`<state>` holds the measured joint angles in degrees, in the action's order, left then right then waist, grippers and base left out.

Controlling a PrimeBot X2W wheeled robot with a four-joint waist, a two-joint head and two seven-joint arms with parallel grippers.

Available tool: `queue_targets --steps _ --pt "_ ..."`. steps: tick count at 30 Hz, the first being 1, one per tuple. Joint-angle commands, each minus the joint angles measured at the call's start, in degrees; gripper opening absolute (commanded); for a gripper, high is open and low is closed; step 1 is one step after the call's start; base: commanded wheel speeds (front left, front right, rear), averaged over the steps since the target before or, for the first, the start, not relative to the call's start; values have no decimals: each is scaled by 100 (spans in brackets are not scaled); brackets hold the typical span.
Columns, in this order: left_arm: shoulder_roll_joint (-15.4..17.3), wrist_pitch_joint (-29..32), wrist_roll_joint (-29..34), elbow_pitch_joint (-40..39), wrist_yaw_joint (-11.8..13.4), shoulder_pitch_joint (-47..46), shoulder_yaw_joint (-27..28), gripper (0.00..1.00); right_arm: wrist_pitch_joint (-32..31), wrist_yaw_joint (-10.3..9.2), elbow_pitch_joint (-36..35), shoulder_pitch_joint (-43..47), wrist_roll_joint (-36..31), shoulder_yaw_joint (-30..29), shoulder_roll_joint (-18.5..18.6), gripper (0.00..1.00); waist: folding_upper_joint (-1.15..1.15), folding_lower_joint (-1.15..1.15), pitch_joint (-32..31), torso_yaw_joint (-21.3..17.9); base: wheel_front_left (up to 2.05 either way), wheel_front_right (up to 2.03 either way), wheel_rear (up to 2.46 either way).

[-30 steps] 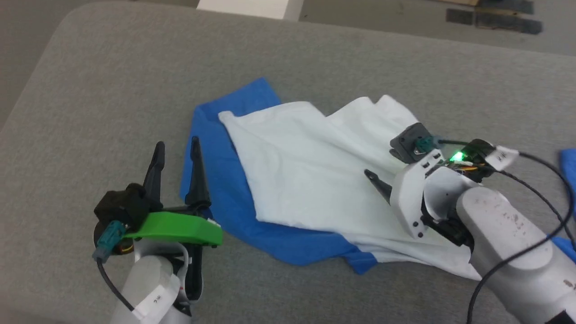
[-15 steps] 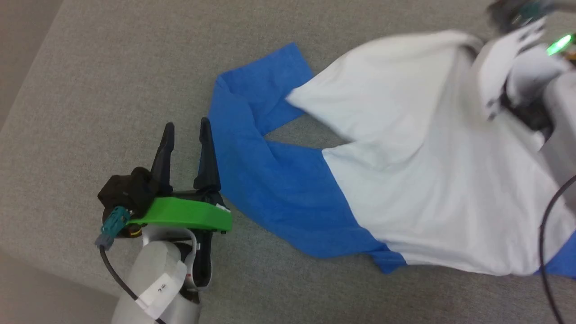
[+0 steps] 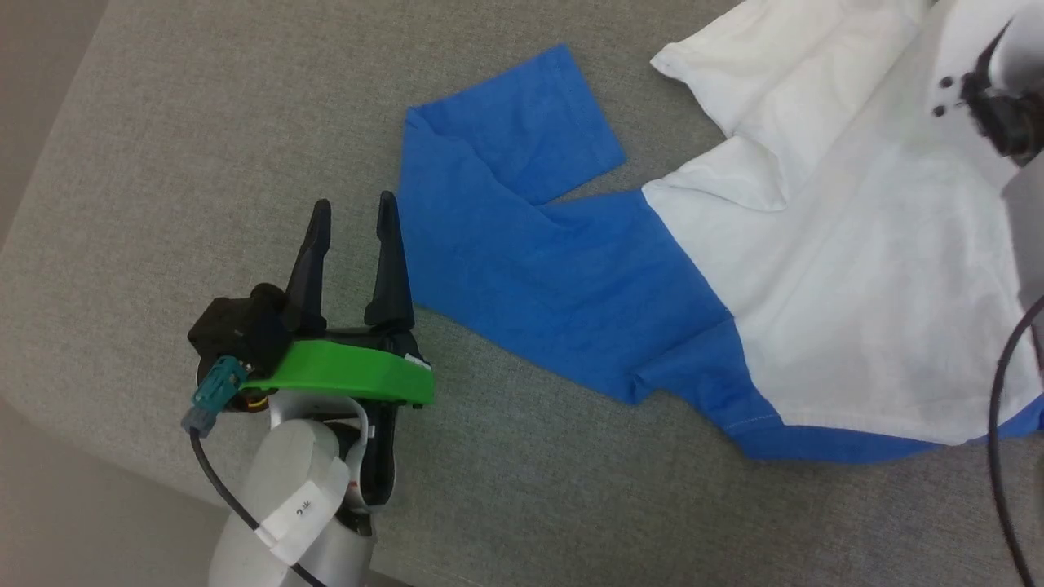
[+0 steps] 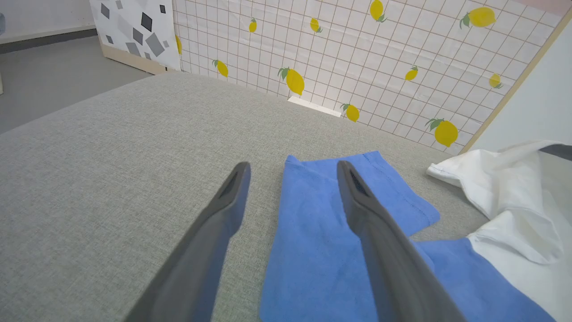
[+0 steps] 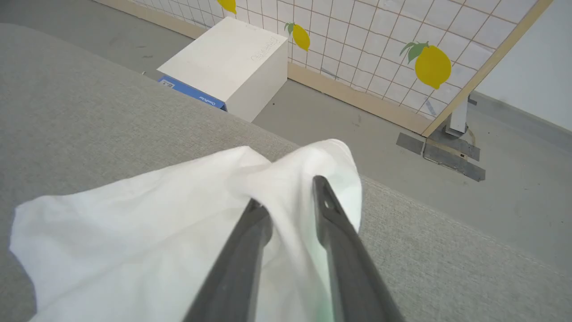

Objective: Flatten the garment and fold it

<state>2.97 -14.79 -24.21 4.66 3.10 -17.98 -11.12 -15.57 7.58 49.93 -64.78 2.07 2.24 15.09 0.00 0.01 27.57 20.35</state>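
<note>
The garment lies on the grey table with its white body to the right and a royal-blue sleeve spread to the left. My left gripper stands open just left of the sleeve's edge. In the left wrist view its right finger hangs over the blue sleeve, and the left gripper holds nothing. My right gripper is about half open around a bunched fold of the white cloth, which is lifted off the table. In the head view the right wrist sits at the top right, its fingers hidden.
The grey padded table ends at a rounded edge on the left. A white box stands on the floor beyond the far edge, before a lemon-patterned panel. A black cable hangs over the garment's right side.
The head camera has shifted. My right gripper closed on the white body and pulled it up and to the far right, uncovering the blue sleeve. The left arm has held still.
</note>
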Motion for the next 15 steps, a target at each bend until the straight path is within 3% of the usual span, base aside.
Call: queue_targets --steps 1,6,12,15 --pt "-9 -21 -8 43 17 -24 18 100 154 -9 15 130 43 -48 -62 100 0 -1 -152 -101 0 0 0" --pt "-9 -21 133 211 -35 186 120 100 924 -9 -330 840 503 -41 -326 100 0 -1 -655 -332 0 0 0" --pt "-9 -21 408 431 -151 612 333 100 2015 -9 -1705 2489 1071 372 -384 100 0 -1 -1359 -724 0 0 0" --pt "-9 -21 519 531 -199 824 432 100 2348 -9 -2546 3473 1137 258 -415 100 0 -1 -1639 -926 0 0 0"
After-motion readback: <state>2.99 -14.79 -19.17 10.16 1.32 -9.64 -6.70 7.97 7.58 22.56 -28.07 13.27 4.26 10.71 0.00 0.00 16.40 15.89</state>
